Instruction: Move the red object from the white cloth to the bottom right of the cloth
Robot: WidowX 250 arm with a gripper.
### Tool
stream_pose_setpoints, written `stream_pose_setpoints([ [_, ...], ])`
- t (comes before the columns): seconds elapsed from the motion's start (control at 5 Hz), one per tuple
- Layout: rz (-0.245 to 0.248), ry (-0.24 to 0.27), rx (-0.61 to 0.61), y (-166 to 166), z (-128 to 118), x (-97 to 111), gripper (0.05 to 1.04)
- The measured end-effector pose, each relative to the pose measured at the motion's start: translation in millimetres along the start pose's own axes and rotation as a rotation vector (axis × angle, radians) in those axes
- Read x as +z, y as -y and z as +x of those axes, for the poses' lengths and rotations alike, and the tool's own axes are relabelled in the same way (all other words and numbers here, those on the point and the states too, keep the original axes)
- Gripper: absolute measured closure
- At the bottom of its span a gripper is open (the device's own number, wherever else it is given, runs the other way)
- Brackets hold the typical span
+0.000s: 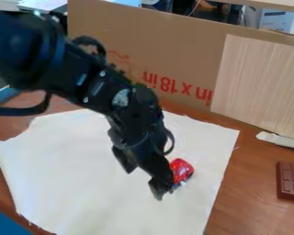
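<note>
Your black arm [91,80] enters from the upper left and slants down across the white cloth [82,174], with the gripper [143,182] low over the cloth's right-hand part. You see the claw released: its two dark fingers [159,186] stand apart, pointing downward, one farther left and the other nearer the red toy car [182,169].

The car, your task's object, lies on the right-hand part of the cloth, roughly midway between its upper and lower edges. It sits immediately right of the right-hand finger, which hides part of it; the two appear to touch, though the overlap makes contact hard to confirm.

Around the cloth you find the brown tabletop [251,202]. To your right, well apart from the car, lies a brown segmented block [289,181], resembling a chocolate bar. Above it, a pale scrap [280,140] rests near the foot of an upright wood-grain panel [260,78]. The panel stands against a large cardboard sheet [155,41] behind the cloth. A blue surface [5,225] occupies the lower left corner.
</note>
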State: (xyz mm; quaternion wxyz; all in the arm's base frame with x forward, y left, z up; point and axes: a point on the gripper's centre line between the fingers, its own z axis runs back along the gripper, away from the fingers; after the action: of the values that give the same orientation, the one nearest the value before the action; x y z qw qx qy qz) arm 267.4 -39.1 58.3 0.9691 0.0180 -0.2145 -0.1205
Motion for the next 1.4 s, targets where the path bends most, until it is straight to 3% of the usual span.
stream_pose_setpoints([
  [0.4,-0.002,-0.014,0.037,-11,24,-16,0.082],
  [0.8,0.006,-0.039,0.034,4,31,-33,0.082],
  [1.4,0.084,-0.054,0.022,9,43,-59,0.082],
])
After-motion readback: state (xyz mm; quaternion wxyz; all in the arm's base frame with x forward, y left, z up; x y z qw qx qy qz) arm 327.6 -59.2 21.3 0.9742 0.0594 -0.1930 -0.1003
